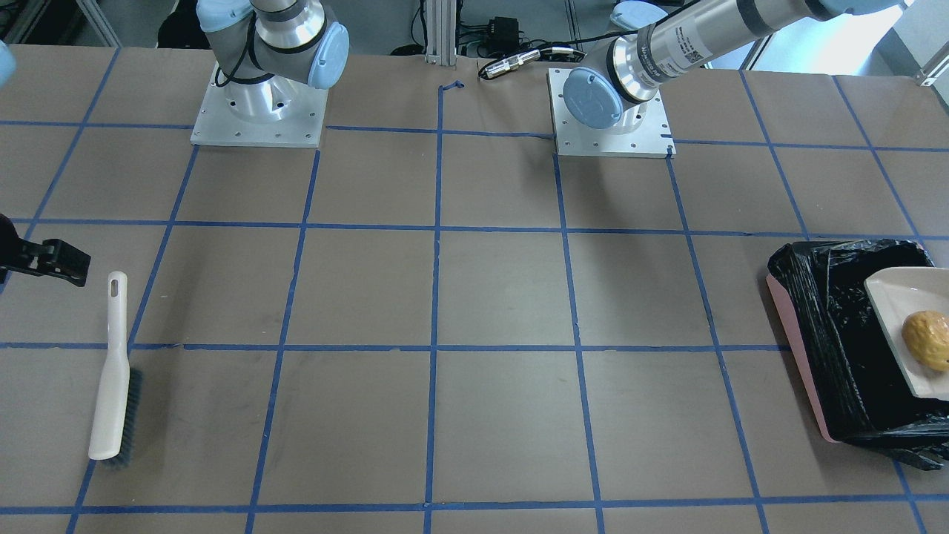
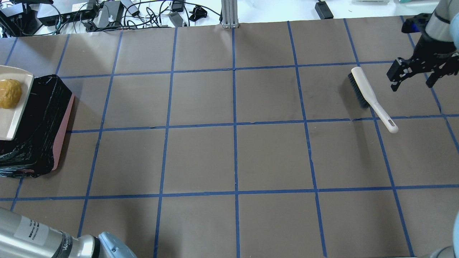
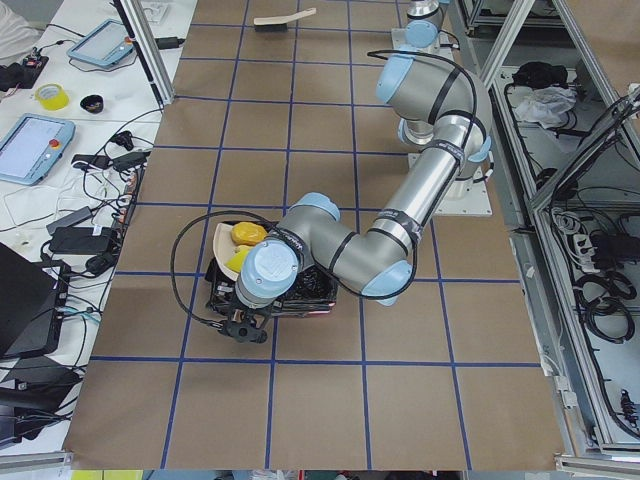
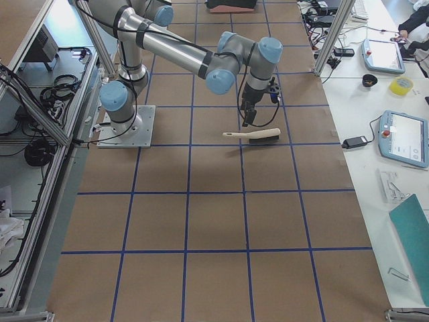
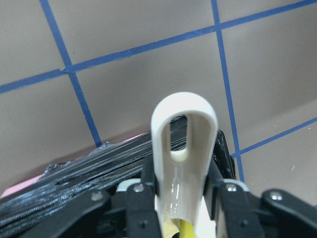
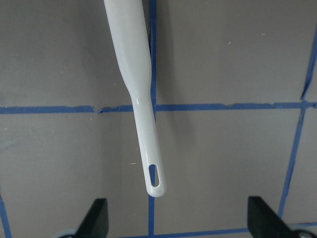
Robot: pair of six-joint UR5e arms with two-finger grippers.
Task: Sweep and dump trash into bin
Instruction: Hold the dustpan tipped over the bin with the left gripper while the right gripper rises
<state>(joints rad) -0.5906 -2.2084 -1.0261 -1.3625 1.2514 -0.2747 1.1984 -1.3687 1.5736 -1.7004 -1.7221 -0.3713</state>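
**Dustpan over the bin, brush down on the table**

Nearest you in the overhead view, the left arm's silver tube carries a white label (image 2: 31, 231); its print is too small to read.

Further out, at 9 o'clock on the table (image 2: 233, 157), stands the bin (image 2: 43, 118). It has pink sides and a black bag, and its long axis runs roughly 12 to 6. The dustpan (image 2: 12, 122) hangs above the bin's opening with the golden-brown lump (image 2: 9, 93) resting on it. The exterior left view shows a yellow piece (image 3: 238, 262) beside that lump on the pan. Your left gripper (image 5: 181, 173) has its jaws pinching the dustpan's looped handle (image 5: 183, 119) from both sides, and the loop sticks out past the fingertips.

Further out again, toward 2 o'clock, the brush (image 2: 373, 98) lies flat on the table. Its long axis runs 11 to 5 — dark bristle head at 11, holed handle tip at 5.

Just beyond it the right gripper (image 2: 412, 80) hangs above the table with its jaws spread wide. It holds nothing and is clear of the brush — the wrist view shows the handle tip lying between the two fingers but short of them.
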